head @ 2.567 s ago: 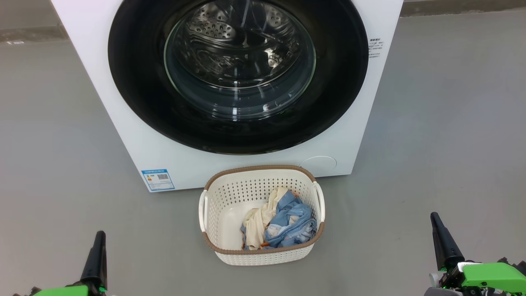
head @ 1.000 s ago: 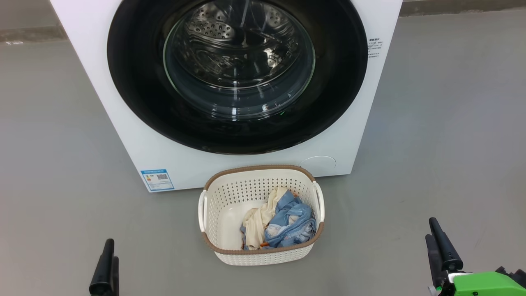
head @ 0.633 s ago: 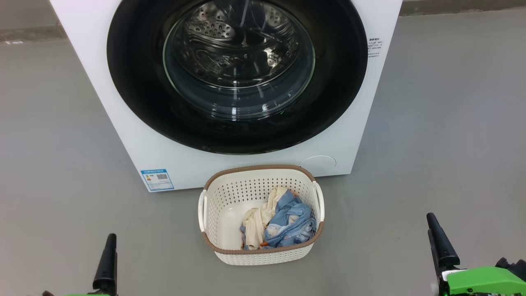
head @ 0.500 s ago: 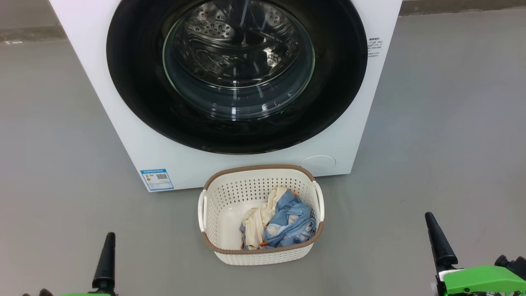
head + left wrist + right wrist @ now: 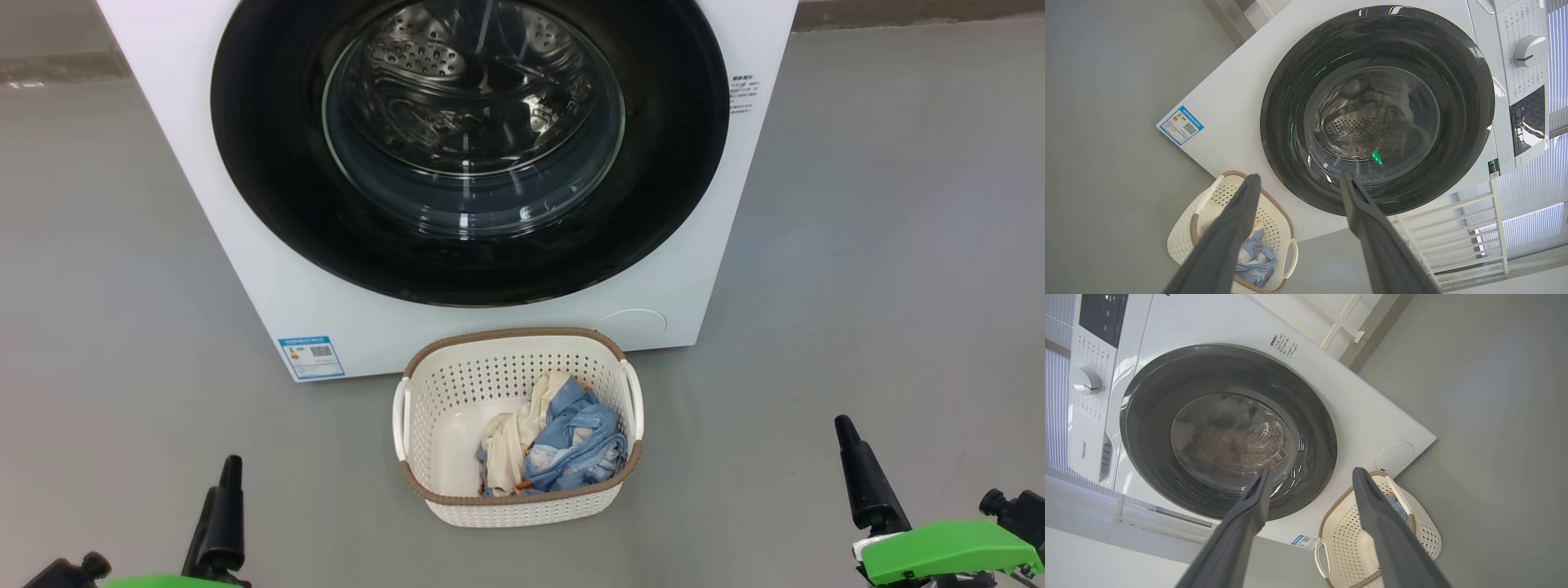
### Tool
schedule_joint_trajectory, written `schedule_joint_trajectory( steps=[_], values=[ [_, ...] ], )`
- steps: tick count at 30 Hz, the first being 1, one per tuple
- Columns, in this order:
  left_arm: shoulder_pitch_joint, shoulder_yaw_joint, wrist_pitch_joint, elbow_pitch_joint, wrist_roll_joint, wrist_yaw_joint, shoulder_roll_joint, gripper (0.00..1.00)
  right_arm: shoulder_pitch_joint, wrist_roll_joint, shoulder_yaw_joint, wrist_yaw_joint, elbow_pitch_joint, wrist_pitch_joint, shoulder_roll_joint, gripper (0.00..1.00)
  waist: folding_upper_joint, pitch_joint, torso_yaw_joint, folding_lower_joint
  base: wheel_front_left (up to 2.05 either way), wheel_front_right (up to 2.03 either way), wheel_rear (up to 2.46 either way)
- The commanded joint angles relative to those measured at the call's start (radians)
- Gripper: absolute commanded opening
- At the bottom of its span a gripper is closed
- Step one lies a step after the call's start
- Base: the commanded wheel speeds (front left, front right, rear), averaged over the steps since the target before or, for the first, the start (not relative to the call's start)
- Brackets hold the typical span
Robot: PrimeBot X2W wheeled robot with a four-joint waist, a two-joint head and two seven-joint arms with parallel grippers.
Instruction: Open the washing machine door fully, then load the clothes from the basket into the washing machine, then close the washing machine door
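The white washing machine [image 5: 245,269] stands ahead, its round black door [image 5: 269,163] shut against the front, with the steel drum visible through the glass. On the floor just in front sits the cream basket [image 5: 514,335], holding the blue and cream clothes [image 5: 571,445] on its right side. My left gripper [image 5: 227,478] is low at the left, well apart from the basket. In the left wrist view this left gripper [image 5: 1299,179] is open and empty. My right gripper [image 5: 845,433] is low at the right. The right wrist view shows the right gripper [image 5: 1312,473] open and empty too.
Grey floor surrounds the machine and basket on both sides. A blue sticker [image 5: 310,357] and a round cap [image 5: 633,324] mark the machine's lower front. The control dial [image 5: 1529,51] sits above the door. A white rail frame [image 5: 1453,228] stands beside the machine.
Both grippers have shifted slightly at the bottom of the head view, the left one rightward, the right one leftward and up. Door, basket and clothes have not moved.
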Motion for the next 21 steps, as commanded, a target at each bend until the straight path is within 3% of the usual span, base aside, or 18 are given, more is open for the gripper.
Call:
schedule_joint_trajectory(
  steps=[1,21],
  values=[
    [-0.034,0.009,-0.013,-0.032,0.043,-0.002,0.026,1.00,-0.041,-0.048,0.006,0.000,-0.036,-0.015,-0.012,1.00,0.0000,-0.001,-0.001,-0.0001,0.00,0.00,0.00],
    [-0.013,-0.011,-0.072,-0.061,0.285,-0.002,0.042,1.00,-0.037,-0.312,0.023,-0.001,-0.064,-0.073,-0.009,1.00,0.0000,-0.007,-0.004,-0.0001,0.00,0.00,0.00]
  ],
)
